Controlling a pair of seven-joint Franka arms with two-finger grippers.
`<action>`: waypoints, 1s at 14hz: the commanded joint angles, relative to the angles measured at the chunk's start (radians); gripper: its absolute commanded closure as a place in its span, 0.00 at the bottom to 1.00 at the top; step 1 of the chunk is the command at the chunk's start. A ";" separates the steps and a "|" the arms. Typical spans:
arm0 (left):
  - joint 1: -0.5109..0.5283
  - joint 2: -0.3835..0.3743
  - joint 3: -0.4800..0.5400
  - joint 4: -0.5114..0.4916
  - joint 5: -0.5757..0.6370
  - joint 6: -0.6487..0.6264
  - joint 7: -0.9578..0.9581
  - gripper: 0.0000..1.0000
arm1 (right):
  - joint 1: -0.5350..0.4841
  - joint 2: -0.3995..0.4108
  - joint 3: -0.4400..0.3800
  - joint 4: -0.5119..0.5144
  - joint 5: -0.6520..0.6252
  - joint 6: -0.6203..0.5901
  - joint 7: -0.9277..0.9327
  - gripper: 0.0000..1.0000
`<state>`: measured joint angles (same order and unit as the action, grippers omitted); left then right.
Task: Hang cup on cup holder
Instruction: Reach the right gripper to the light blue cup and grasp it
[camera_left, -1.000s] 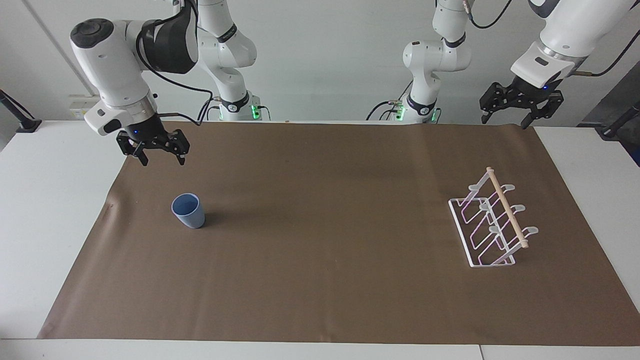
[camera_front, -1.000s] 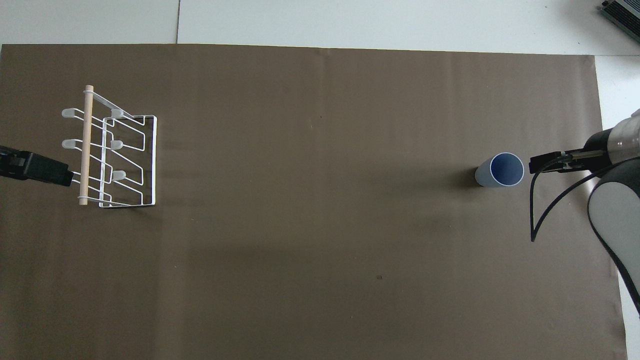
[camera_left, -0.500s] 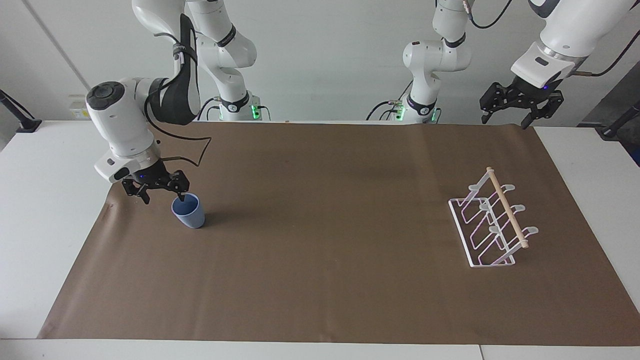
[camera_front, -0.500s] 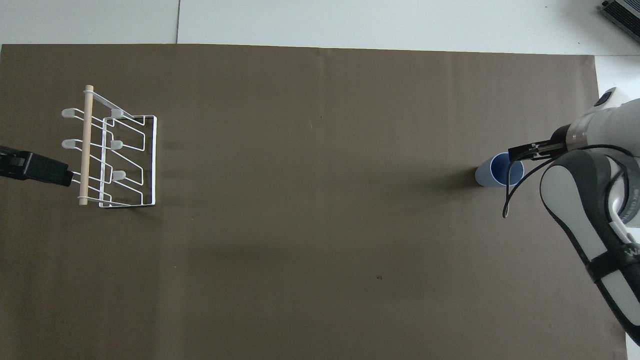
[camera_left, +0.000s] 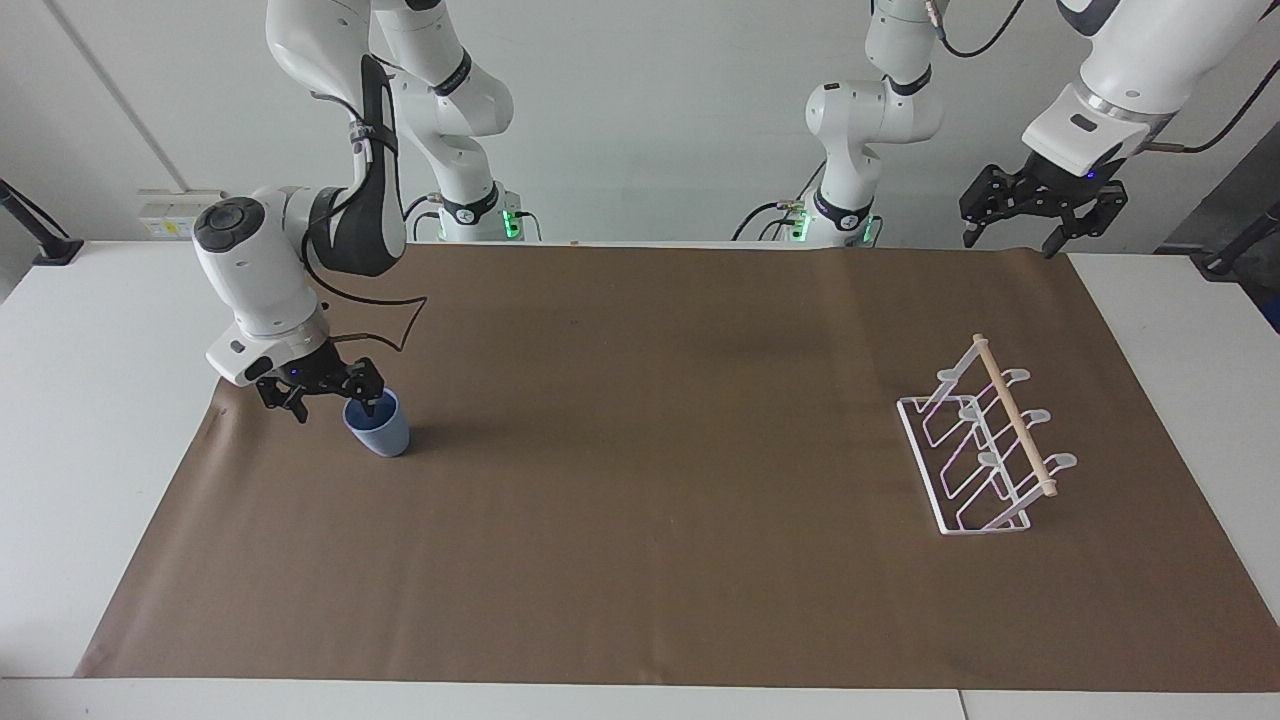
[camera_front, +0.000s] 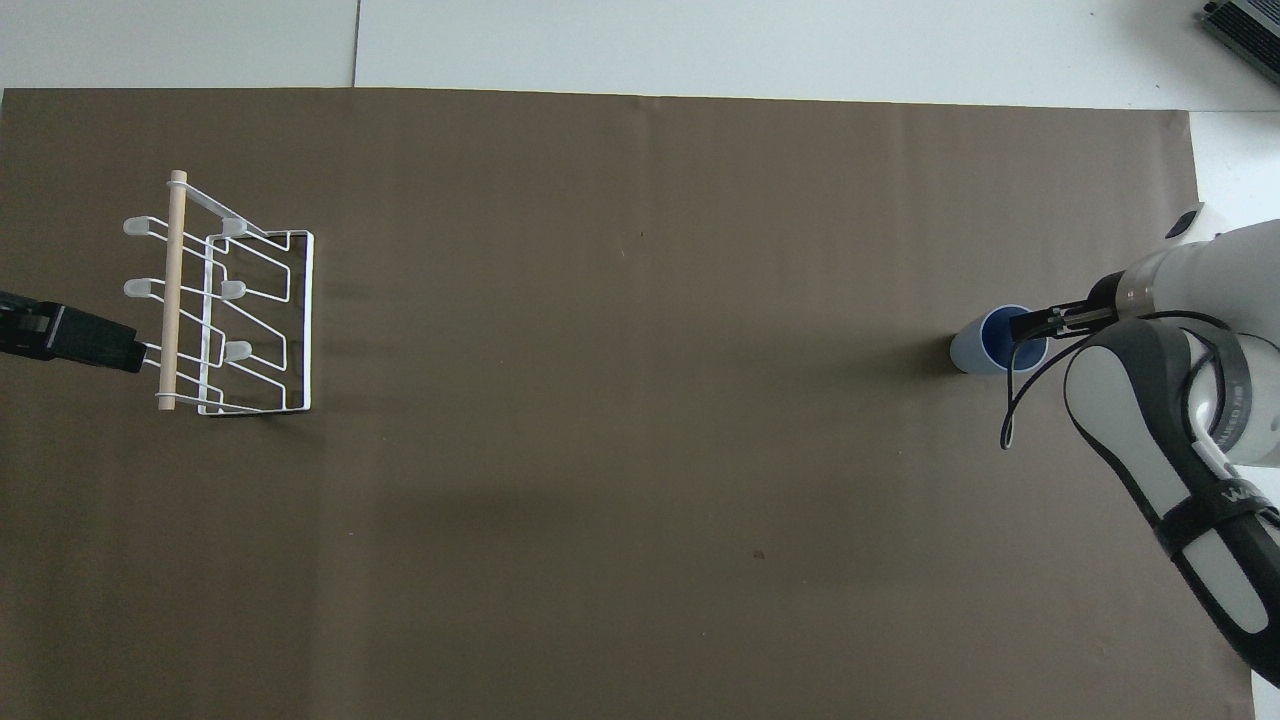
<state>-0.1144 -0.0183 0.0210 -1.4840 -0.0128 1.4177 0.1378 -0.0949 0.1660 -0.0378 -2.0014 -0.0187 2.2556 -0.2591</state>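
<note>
The light-blue cup (camera_left: 380, 432) (camera_front: 985, 345) stands upright on the brown mat toward the right arm's end of the table. My right gripper (camera_left: 335, 405) (camera_front: 1030, 328) is down at the cup's rim and open. One finger reaches into the cup's mouth and the other hangs outside the wall. The white wire cup holder (camera_left: 985, 440) (camera_front: 230, 300) with its wooden rod stands toward the left arm's end, with nothing on its prongs. My left gripper (camera_left: 1010, 235) (camera_front: 120, 352) waits open, raised over the mat near the cup holder, holding nothing.
A brown paper mat (camera_left: 650, 450) covers most of the white table. A black clamp stand (camera_left: 40, 240) sits at the table corner by the right arm. A dark device (camera_front: 1245, 25) lies off the mat at a corner farthest from the robots.
My right gripper came down from above the mat to the cup's rim, and one finger now sits inside the cup. The cup, the rack and the left arm have not moved.
</note>
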 joint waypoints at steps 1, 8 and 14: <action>-0.005 -0.029 0.007 -0.035 0.004 0.010 -0.009 0.00 | -0.015 -0.008 0.009 -0.036 0.031 0.028 -0.038 0.00; -0.005 -0.029 0.007 -0.035 0.004 0.010 -0.009 0.00 | -0.015 -0.008 0.009 -0.037 0.040 0.028 -0.052 0.42; -0.005 -0.029 0.005 -0.035 0.004 0.012 -0.009 0.00 | -0.015 -0.003 0.009 -0.037 0.106 0.028 -0.052 0.64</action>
<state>-0.1144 -0.0183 0.0210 -1.4840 -0.0128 1.4177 0.1377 -0.0990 0.1661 -0.0360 -2.0212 0.0480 2.2568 -0.2715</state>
